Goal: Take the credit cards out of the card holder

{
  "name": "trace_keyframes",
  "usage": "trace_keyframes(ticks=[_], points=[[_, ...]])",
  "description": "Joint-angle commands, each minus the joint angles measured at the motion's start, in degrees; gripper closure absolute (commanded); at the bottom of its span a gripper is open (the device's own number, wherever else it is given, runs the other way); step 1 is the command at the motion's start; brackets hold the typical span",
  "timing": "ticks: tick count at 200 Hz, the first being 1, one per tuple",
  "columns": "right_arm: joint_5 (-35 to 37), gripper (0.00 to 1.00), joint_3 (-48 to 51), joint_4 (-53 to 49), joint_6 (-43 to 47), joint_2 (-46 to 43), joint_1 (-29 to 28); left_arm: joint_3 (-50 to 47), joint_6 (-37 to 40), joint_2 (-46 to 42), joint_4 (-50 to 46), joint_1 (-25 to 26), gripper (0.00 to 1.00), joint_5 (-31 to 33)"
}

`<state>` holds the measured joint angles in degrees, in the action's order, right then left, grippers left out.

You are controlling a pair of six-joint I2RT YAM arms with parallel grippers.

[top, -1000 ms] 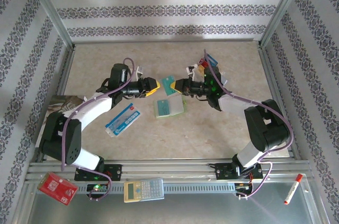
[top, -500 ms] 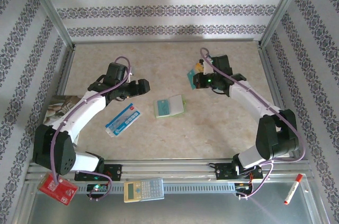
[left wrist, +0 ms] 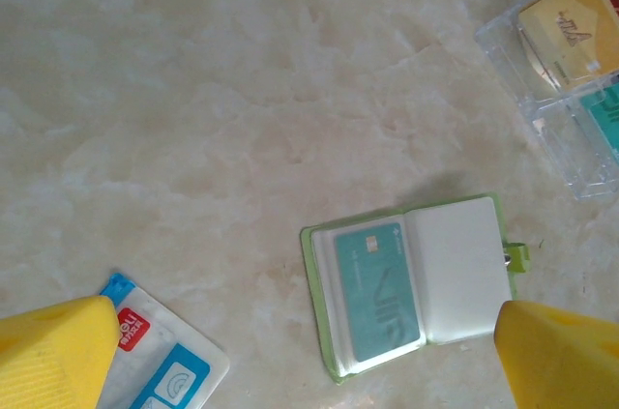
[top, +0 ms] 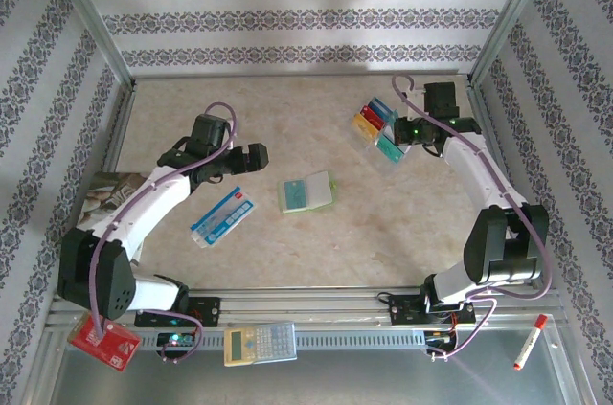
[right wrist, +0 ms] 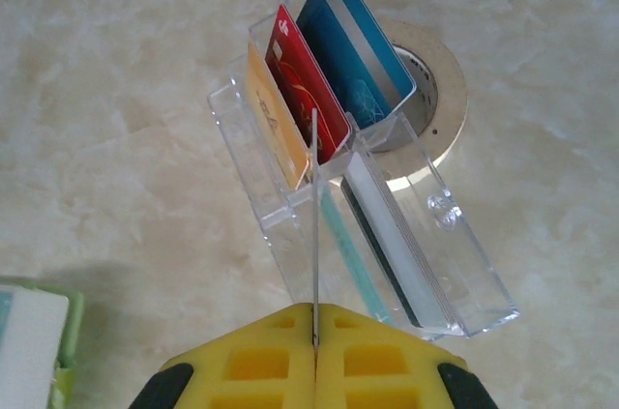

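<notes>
Left arm [top: 153, 199]: elbow bent, forearm angled in toward the card holder [top: 306, 192]. Left gripper [top: 255, 158] sits left of the holder and a bit beyond it, not touching, jaws spread wide. Right arm [top: 479, 170]: stretched far out. Right gripper [right wrist: 314, 317] is beyond the holder, off to its right, pads pinched together on a thin credit card [right wrist: 314, 206] seen edge-on.

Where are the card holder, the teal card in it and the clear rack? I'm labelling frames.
card holder [left wrist: 459, 269], left wrist view, on its blank right page.
teal card [left wrist: 377, 288], left wrist view, on the card's face.
clear rack [right wrist: 464, 254], right wrist view, on its bare side wall.
</notes>
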<state>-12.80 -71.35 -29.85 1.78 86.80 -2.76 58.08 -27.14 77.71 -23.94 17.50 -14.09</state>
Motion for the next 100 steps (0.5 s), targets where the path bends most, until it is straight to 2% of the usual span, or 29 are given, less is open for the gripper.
trace_keyframes(ticks=[1,39,61,74,100], points=[[1.02,1.0,-2.42,-3.14,6.39,2.35,-0.05,1.24,1.32,1.18,2.41,-0.79,0.0,1.27],[-1.86,1.0,-3.88,-5.13,12.07,6.46,0.03,2.28,0.45,2.55,2.67,-0.79,0.0,-0.29],[-1.51,1.0,-7.37,-9.64,16.21,10.72,0.43,2.72,0.4,3.07,2.41,-0.81,0.0,-1.26],[0.79,1.0,-8.89,-10.47,16.73,12.67,0.48,2.73,0.33,3.32,2.51,-0.79,0.0,-1.62],[-1.18,1.0,-9.07,-9.57,17.81,13.87,0.48,2.94,0.1,3.97,2.41,-0.79,0.0,-2.28]])
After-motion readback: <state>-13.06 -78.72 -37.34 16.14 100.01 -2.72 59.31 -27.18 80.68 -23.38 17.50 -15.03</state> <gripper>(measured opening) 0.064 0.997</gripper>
